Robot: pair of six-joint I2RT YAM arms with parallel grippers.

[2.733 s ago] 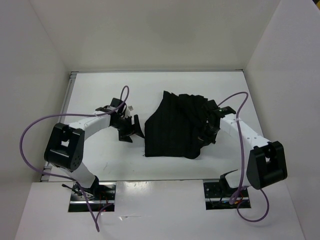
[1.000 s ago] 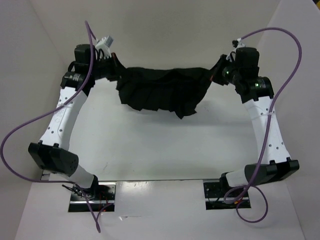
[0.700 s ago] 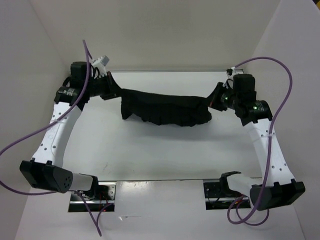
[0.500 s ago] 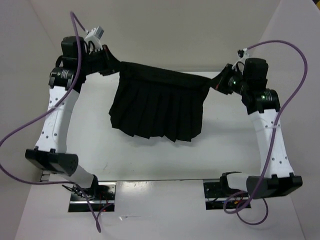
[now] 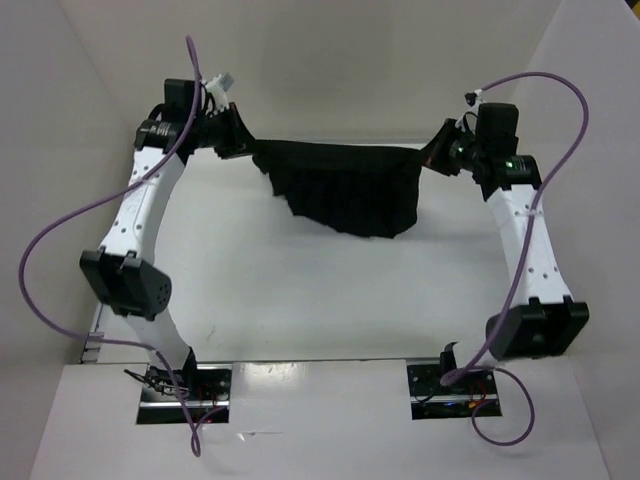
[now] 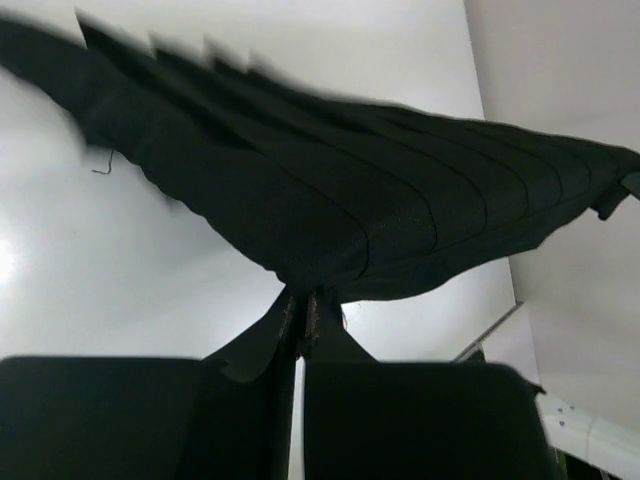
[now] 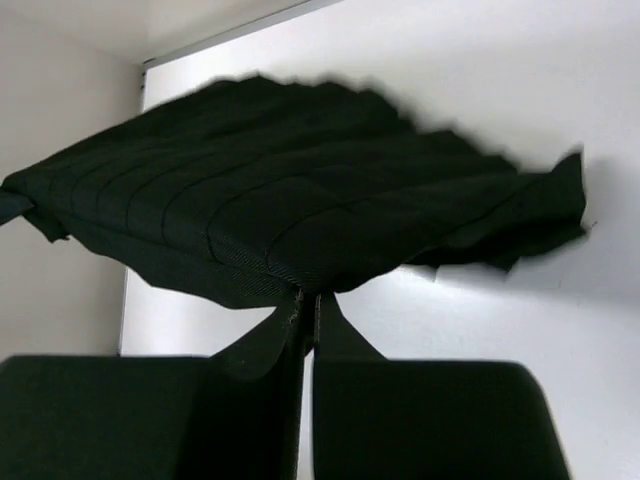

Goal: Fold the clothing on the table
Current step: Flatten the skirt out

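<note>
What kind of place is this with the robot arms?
Probably a robot testing booth or lab: a white table boxed in by plain white walls, with a left arm and right arm holding up black clothing.

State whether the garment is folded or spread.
Spread: the clothing hangs stretched between left gripper and right gripper, each shut on one end.

The white table [image 5: 300, 300] carries the left arm base [image 5: 183, 383] and right arm base [image 5: 447, 383] at its near edge

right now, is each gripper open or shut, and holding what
Left gripper: shut, pinching one end of the clothing.
Right gripper: shut, pinching the opposite end of the clothing.
</note>
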